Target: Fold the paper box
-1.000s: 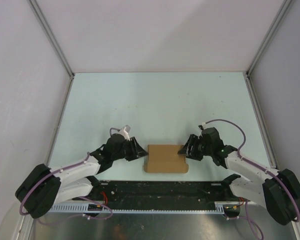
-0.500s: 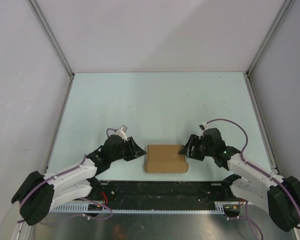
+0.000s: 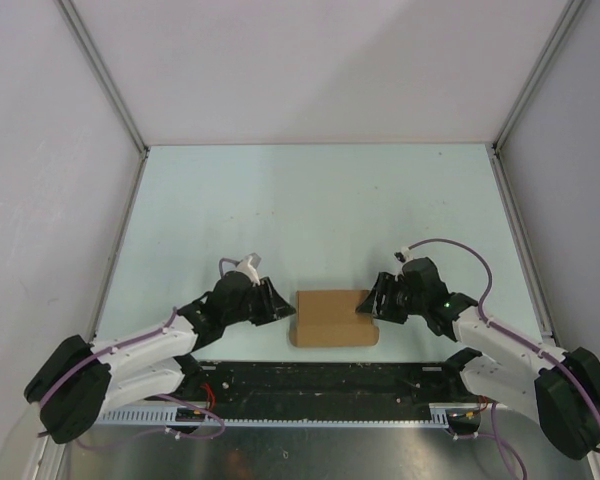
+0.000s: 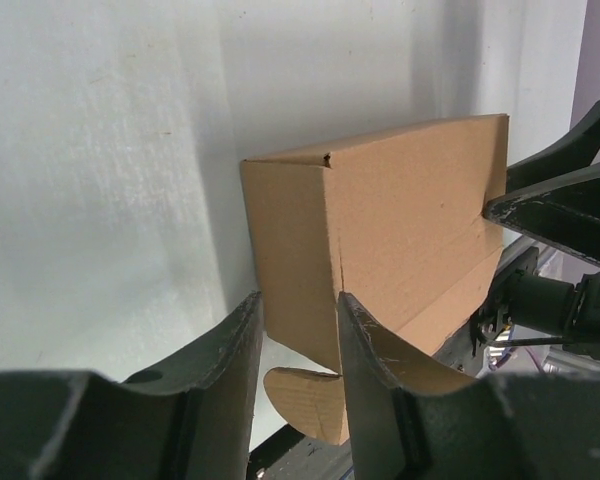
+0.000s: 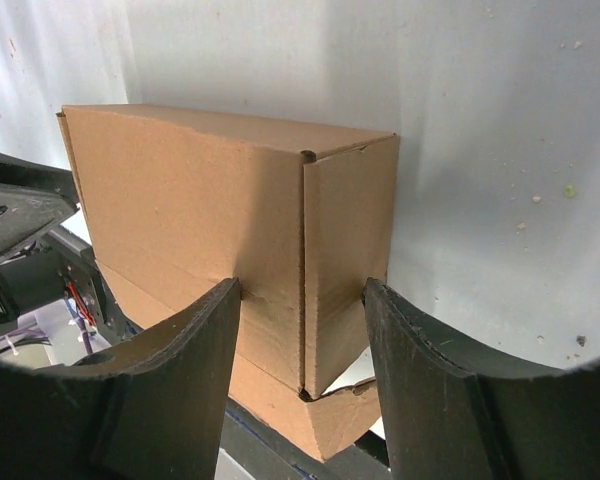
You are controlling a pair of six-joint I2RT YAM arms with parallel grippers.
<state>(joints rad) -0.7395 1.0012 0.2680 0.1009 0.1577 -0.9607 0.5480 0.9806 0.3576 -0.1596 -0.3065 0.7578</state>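
brown thin cardboard, raised into a small rectangular paper box (image 3: 332,317). sits flat on the pale green table top (image 3: 310,210) just beyond the middle of the long black base rail (image 3: 320,378), long sides parallel to that rail. shows a rounded brown cardboard flap (image 4: 300,400) poking out loose at the bottom edge on the rail side, toward the rail's left half.

black two-finger left gripper (image 3: 283,308), low beyond the rail's left half. points at the box's left end, fingers (image 4: 235,350) partly spread, pinching nothing, end panel visible in the gap.

black two-finger right gripper (image 3: 366,303), low beyond the rail's right half. faces the box's right end, fingers (image 5: 195,340) spread wider, one either side of the upright corner edge. cannot tell whether either finger touches the cardboard.
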